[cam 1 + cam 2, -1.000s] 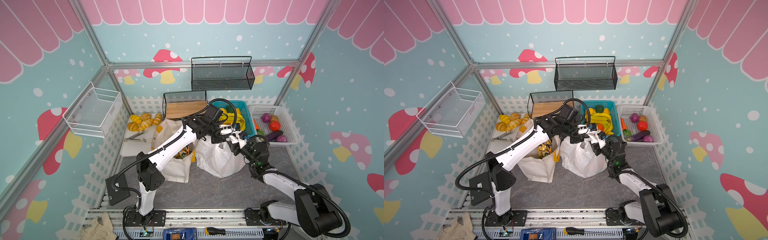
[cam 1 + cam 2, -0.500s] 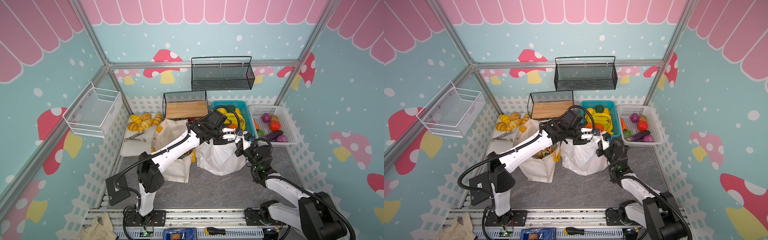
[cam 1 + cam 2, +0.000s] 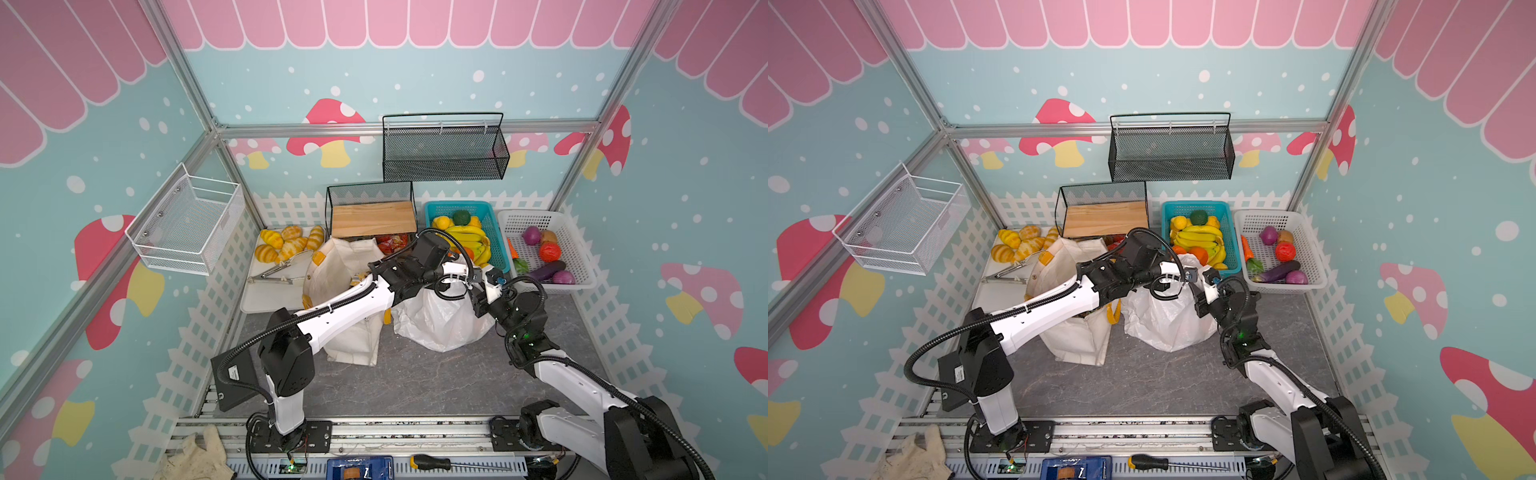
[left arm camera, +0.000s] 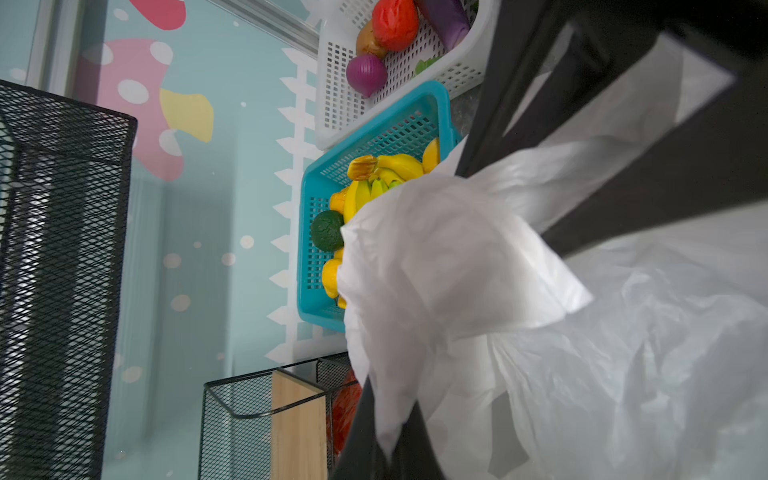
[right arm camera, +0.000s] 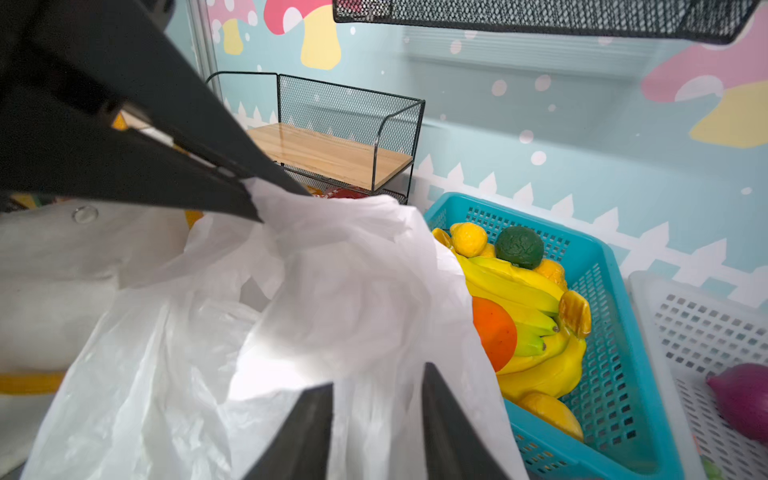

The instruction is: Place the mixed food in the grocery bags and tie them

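The white plastic grocery bag [image 3: 440,320] [image 3: 1167,320] stands at mid-table, with the cream canvas tote [image 3: 340,257] [image 3: 1059,266] to its left. My left gripper [image 3: 476,276] [image 3: 1187,276] [image 4: 388,415] [image 5: 253,203] reaches across the tote and is shut on a handle of the plastic bag, holding it up. Right beside it, my right gripper [image 3: 480,293] [image 3: 1200,291] [image 5: 378,376] [image 4: 503,208] is open, its fingers standing either side of another strand of the bag's film. The mixed food in the bags is hidden by my left arm and the film.
A teal basket [image 3: 494,216] of bananas and fruit sits just behind the plastic bag. Right of it is a white basket [image 3: 577,249] holding a purple eggplant [image 3: 546,270] and other toy vegetables. Behind the tote stands a black mesh shelf [image 3: 372,208], and bread rolls [image 3: 286,245] lie on a tray at the left.
My left gripper has carried the bag handle slightly forward. The right gripper has drawn a little to the right and now stands beside it.
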`<state>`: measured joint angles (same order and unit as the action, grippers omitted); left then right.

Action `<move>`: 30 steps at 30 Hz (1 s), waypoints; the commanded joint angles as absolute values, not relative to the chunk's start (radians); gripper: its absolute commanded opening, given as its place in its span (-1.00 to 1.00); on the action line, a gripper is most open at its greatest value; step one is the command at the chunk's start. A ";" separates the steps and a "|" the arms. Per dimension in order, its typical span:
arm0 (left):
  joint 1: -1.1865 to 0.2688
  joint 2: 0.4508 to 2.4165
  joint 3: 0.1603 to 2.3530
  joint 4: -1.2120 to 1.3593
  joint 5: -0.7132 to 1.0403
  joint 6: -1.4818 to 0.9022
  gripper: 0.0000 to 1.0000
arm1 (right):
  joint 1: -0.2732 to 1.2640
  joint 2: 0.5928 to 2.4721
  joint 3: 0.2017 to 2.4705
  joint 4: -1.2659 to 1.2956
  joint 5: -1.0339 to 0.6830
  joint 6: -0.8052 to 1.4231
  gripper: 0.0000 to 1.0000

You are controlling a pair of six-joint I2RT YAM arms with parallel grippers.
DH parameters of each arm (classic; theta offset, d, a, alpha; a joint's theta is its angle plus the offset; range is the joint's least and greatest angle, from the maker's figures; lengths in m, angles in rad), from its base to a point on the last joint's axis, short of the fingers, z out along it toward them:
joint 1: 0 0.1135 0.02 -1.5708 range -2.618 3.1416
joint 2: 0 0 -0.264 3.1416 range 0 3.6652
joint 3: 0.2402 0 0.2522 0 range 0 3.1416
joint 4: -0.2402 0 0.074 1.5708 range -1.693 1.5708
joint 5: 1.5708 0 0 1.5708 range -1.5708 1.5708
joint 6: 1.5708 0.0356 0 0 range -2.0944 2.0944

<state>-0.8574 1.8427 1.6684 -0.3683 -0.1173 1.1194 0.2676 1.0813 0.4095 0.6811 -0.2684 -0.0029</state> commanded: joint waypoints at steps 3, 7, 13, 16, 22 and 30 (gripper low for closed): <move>-0.857 1.808 1.612 -0.253 -0.109 1.242 -1.00 | 0.274 1.081 0.492 0.630 -0.381 -0.156 0.05; -0.856 1.785 1.603 -0.268 -0.049 1.225 -1.00 | 0.273 1.146 0.536 0.649 -0.439 -0.170 0.24; -0.856 1.776 1.605 -0.308 -0.020 1.213 -1.00 | 0.273 1.206 0.573 0.676 -0.458 -0.252 0.36; -0.854 1.773 1.616 -0.333 -0.001 1.207 -1.00 | 0.273 1.232 0.593 0.658 -0.446 -0.313 0.36; -0.851 1.774 1.647 -0.377 0.020 1.169 -1.00 | 0.267 1.240 0.612 0.591 -0.471 -0.399 0.29; -0.800 1.749 1.650 -0.405 0.201 1.115 -1.00 | 0.128 1.195 0.469 0.810 -0.693 -0.327 0.25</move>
<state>-0.8207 1.8023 1.6089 -0.4099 0.0830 1.1473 0.1631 1.1995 0.5152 0.7334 -0.5598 -0.3107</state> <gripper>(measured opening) 0.047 0.625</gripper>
